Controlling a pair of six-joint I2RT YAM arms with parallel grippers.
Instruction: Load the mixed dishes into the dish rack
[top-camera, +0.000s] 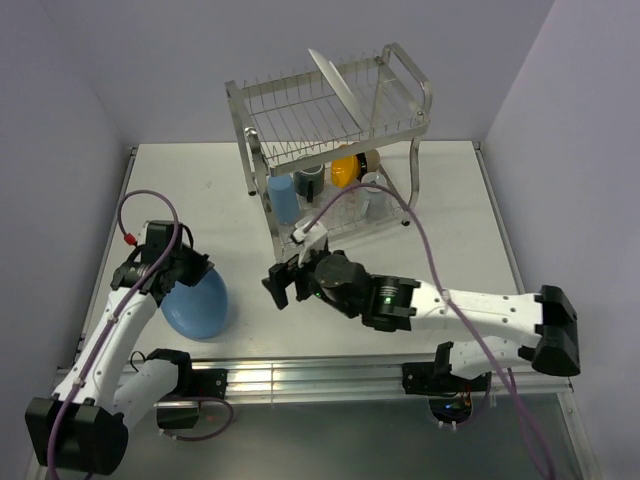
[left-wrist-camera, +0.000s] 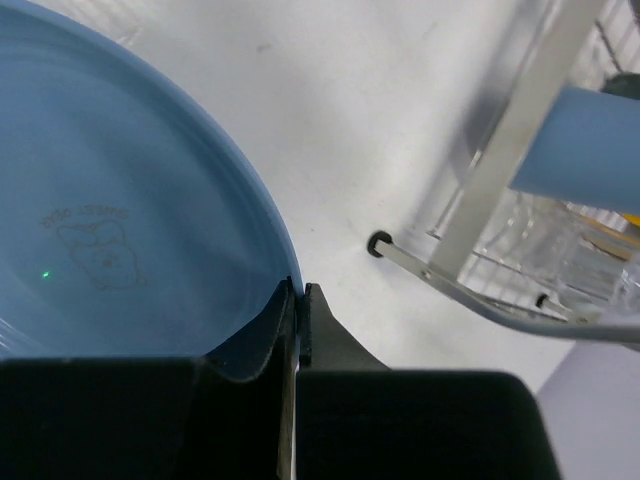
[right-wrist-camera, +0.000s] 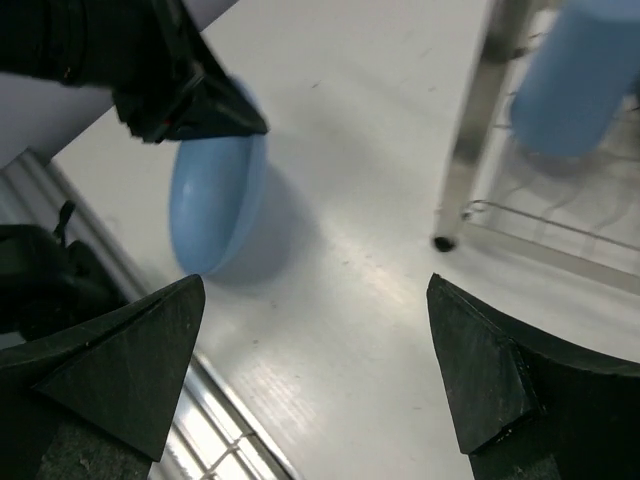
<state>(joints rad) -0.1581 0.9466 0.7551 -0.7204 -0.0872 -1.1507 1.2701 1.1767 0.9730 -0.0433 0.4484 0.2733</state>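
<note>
While the blue plate stood tilted on edge at about eight o'clock on the table, the left tool was clenched on its rim, one finger inside the dish and one outside. The rack stood at twelve o'clock, with a blue cup and an orange bowl on its lower shelf and a white plate leaning in the upper slots. The right tool hovered released and empty near the middle. Loading well probably meant raising the blue plate above the top rail, keeping it upright, then lowering it edge-first into a free slot at nine o'clock of the white plate without knocking it.
</note>
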